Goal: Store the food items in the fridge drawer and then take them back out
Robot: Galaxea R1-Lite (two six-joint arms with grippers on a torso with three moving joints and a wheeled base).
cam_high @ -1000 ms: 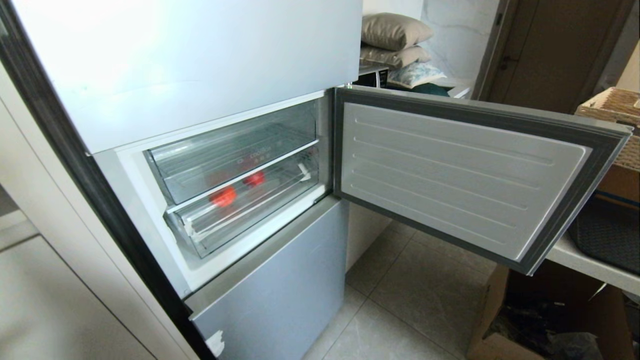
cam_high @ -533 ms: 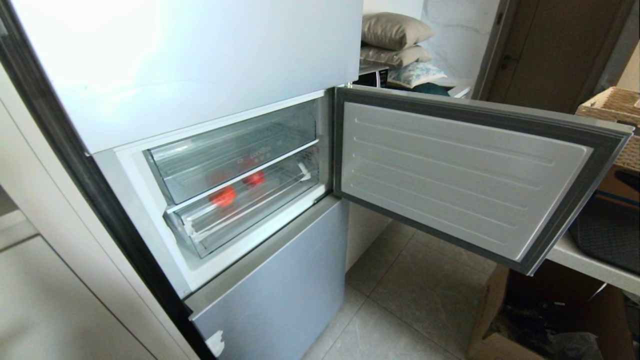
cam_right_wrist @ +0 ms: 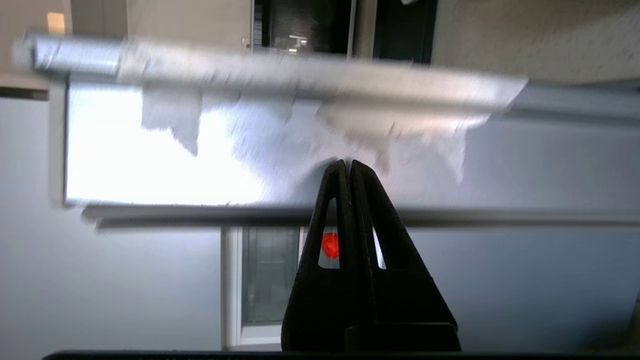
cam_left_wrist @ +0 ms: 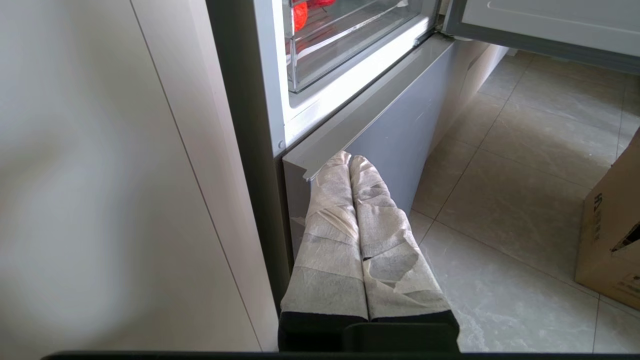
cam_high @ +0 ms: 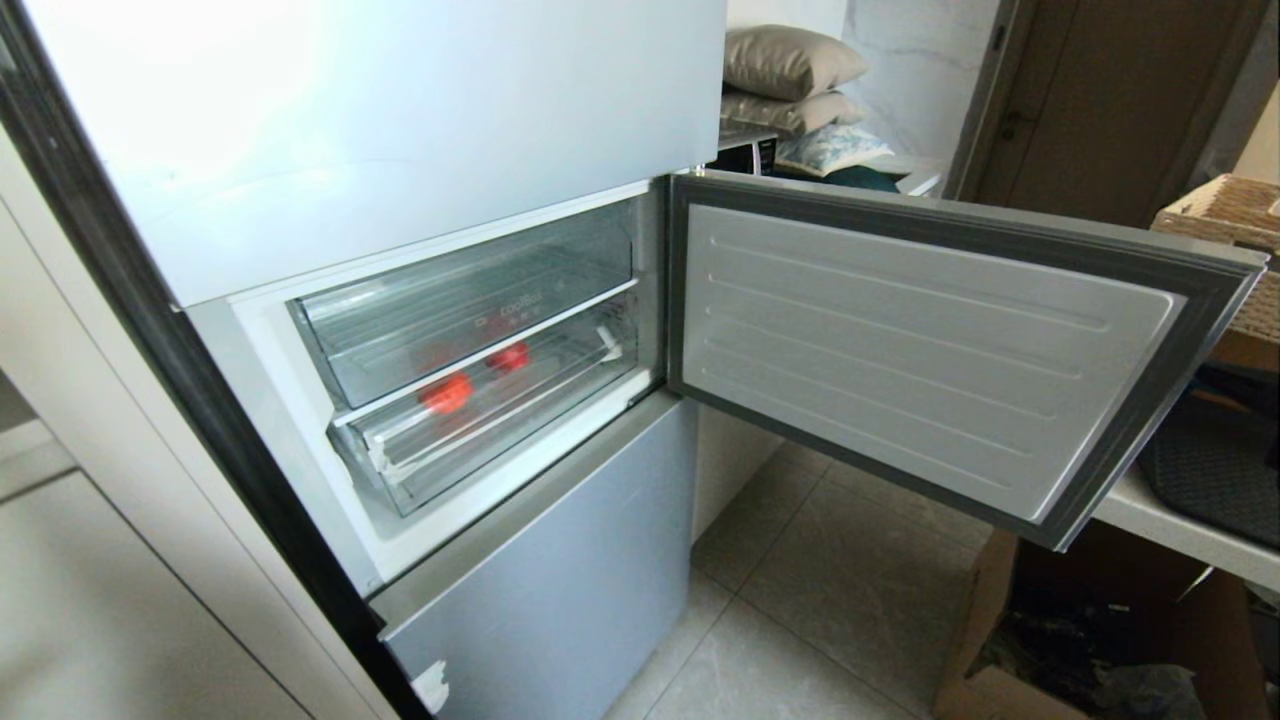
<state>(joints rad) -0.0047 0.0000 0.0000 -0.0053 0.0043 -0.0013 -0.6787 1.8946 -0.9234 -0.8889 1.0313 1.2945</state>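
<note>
round orange-red food item [cam_high: 446, 393] inside clear plastic fridge drawer [cam_high: 480, 425], pushed in. stowing looks done; retrieval next. black right gripper [cam_right_wrist: 347, 162] pressed together, empty. cloth-wrapped left gripper [cam_left_wrist: 350, 159] closed, parked. next: hook drawer's front lip.

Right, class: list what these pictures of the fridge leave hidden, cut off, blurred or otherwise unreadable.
- Food items: head view, orange-red blurs behind the fridge drawer; shape unclear.
- Drawer label: head view, too small to read.
- Open door: right wrist view, smeared past the shut right gripper.
- Cardboard box: left wrist view, cut off by the edge.
</note>
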